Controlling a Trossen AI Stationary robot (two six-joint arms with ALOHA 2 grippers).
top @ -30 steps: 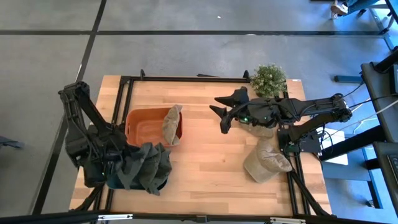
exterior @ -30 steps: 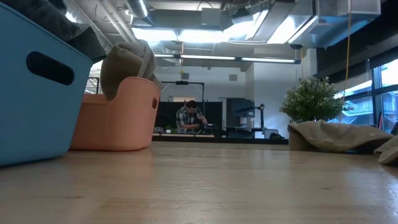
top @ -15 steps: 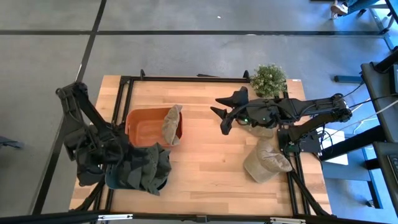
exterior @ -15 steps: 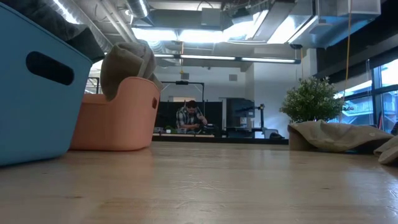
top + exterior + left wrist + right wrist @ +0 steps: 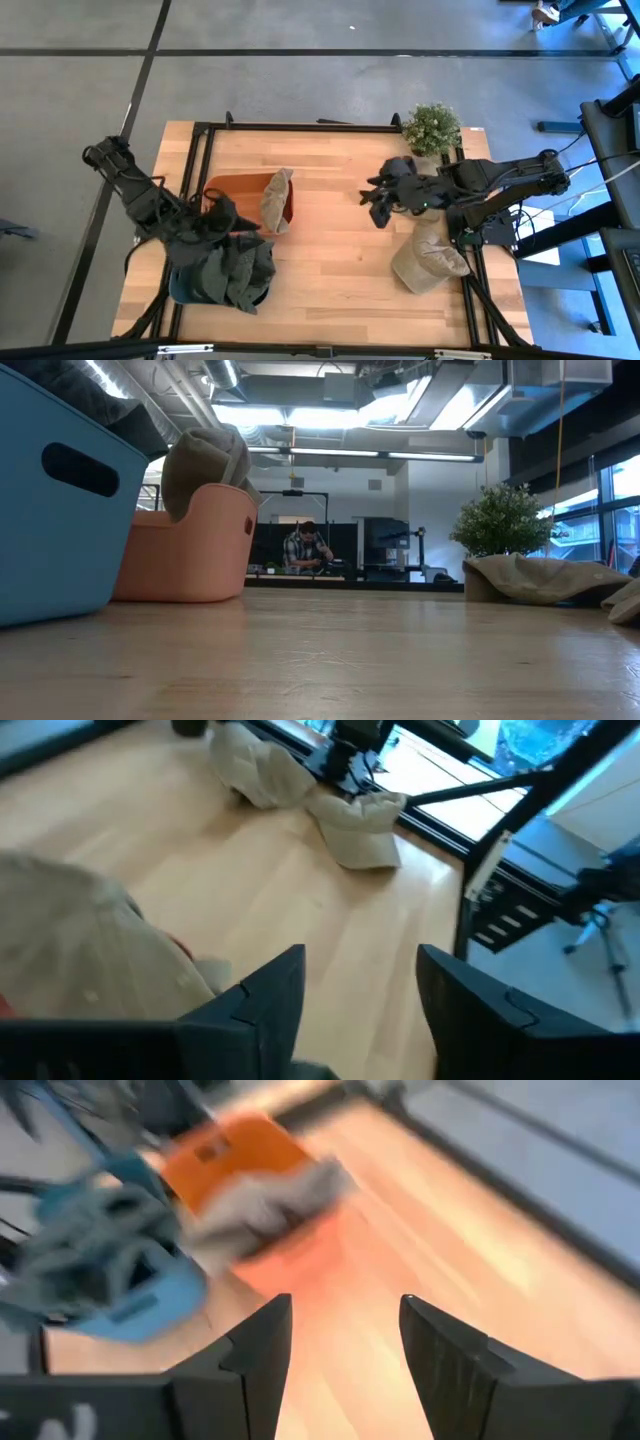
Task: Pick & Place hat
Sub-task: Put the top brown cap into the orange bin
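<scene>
A tan hat [image 5: 277,198] hangs over the right rim of the orange bin [image 5: 232,190]; it also shows in the low view [image 5: 205,460] and the left wrist view [image 5: 80,940]. My left gripper [image 5: 225,212] [image 5: 360,990] is open and empty above the orange bin, just left of that hat. Two more tan hats lie on the table at the right [image 5: 428,258] [image 5: 425,211] [image 5: 360,815] [image 5: 255,770]. My right gripper [image 5: 378,205] [image 5: 340,1350] is open and empty above the table, left of those hats. Dark hats [image 5: 232,272] fill the blue bin [image 5: 60,510].
A small potted plant [image 5: 432,127] stands at the far right corner. The blue bin [image 5: 185,290] stands at the near left, the orange bin behind it. Bare wood [image 5: 335,260] lies between the bins and the right-hand hats. A person [image 5: 303,548] is in the room behind.
My left gripper has swung from beside the blue bin toward the far and right, over the orange bin beside the tan hat. My right gripper has drawn back toward the table's right edge. The hats and bins have stayed where they were.
</scene>
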